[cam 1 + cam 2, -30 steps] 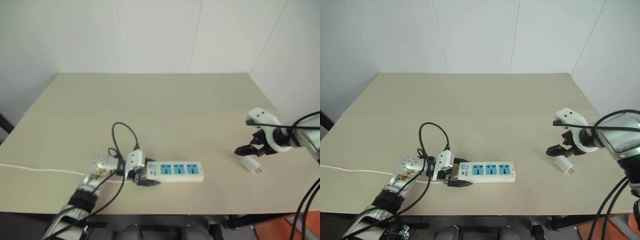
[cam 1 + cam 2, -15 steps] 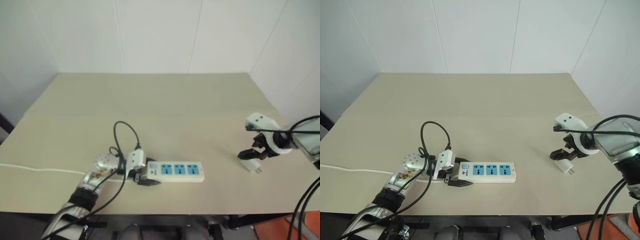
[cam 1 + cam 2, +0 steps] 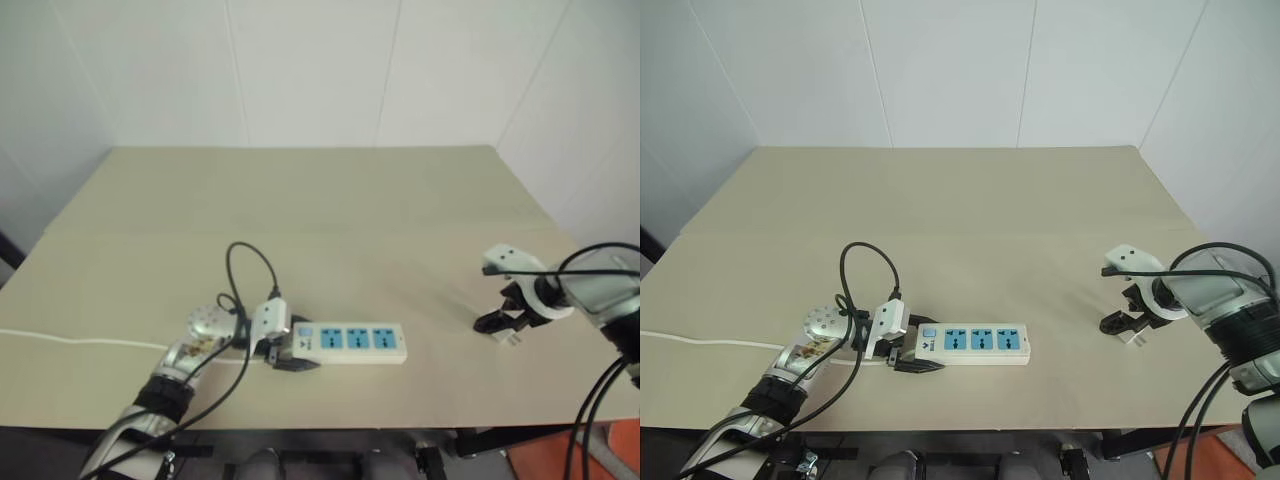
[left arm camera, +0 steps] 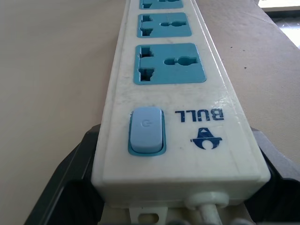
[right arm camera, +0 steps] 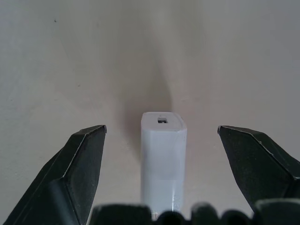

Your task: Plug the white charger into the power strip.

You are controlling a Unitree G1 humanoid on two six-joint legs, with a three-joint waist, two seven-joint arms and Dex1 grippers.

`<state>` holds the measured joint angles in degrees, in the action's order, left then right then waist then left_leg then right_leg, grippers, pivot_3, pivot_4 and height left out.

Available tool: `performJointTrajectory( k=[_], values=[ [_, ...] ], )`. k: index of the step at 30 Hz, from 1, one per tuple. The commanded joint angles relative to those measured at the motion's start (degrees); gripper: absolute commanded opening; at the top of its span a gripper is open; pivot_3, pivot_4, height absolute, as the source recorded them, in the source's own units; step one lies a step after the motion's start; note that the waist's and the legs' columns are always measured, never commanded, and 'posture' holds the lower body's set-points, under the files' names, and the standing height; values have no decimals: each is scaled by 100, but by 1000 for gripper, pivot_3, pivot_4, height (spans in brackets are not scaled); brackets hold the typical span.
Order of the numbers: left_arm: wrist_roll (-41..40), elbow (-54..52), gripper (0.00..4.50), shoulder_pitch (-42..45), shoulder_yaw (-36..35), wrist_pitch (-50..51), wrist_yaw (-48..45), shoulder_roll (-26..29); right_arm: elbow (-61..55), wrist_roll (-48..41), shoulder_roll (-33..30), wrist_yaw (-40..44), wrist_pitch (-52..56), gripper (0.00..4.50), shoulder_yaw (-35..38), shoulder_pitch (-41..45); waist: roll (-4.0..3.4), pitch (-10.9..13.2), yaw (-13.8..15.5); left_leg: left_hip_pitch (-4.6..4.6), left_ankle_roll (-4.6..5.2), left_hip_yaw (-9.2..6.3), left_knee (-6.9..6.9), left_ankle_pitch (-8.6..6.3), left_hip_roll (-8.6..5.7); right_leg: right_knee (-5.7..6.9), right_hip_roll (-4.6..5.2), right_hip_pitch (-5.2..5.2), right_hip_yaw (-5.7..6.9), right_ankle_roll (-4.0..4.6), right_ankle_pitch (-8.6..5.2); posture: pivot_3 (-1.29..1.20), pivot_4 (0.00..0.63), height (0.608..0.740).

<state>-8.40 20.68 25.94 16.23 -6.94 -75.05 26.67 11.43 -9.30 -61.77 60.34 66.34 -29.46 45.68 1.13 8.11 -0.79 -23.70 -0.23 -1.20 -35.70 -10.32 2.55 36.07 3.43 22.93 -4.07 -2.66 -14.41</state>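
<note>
I see right gripper [image 5: 161, 140] lower than 1 second ago, fingers spread, now either side of charger [image 5: 162, 157] on table [image 3: 330, 215] at right. Not pinching yet. Left gripper [image 3: 283, 358] pinching near-left end of power strip [image 3: 352, 342]. Next: close on charger, I think.

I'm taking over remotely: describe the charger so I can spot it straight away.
Start at the beige table and go to its right side, well right of the long power strip that the left gripper holds by its switch end. The white charger lies flat on the tabletop between the right gripper's open fingers: a small white block, with no blue sockets and no cord.
</note>
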Motion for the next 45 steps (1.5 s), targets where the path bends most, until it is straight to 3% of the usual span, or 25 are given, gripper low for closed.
performJointTrajectory(
  k=[1,23,26,34,40,45],
  values=[
    [214,-42,3325,-117,155,107,-29,137,119,235,46,115,-154,4500,-24,176,0,0,-2,0,0,0,-1,0,0,0,0,0,0,0,0,0,150,740],
    [196,-216,3325,-225,144,234,45,210,737,907,460,678,-447,4500,-234,301,-4,-3,-6,3,2,0,-5,-1,0,4,-1,-4,0,0,0,0,150,740],
    [200,-198,3325,-207,146,226,43,212,650,906,456,737,-427,3939,-233,258,-4,-3,-6,6,2,-1,-5,-2,0,3,-1,-7,0,0,0,0,150,740],
    [210,-189,3325,-202,148,230,54,221,379,876,410,846,-352,1267,-177,176,-4,-3,-6,11,2,-1,-5,-2,0,3,-1,-12,0,0,0,0,150,740],
    [221,-103,3325,-157,152,204,36,222,224,762,541,642,-94,1137,161,365,-4,-3,-8,16,2,-1,-5,-2,0,3,-1,-17,1,0,0,0,150,740],
    [247,-33,3325,-103,170,177,-14,248,41,216,1228,-73,-94,1137,1709,798,-9,-5,-50,22,2,0,-4,-2,0,9,-2,-19,-1,0,1,0,150,740]
  ],
)
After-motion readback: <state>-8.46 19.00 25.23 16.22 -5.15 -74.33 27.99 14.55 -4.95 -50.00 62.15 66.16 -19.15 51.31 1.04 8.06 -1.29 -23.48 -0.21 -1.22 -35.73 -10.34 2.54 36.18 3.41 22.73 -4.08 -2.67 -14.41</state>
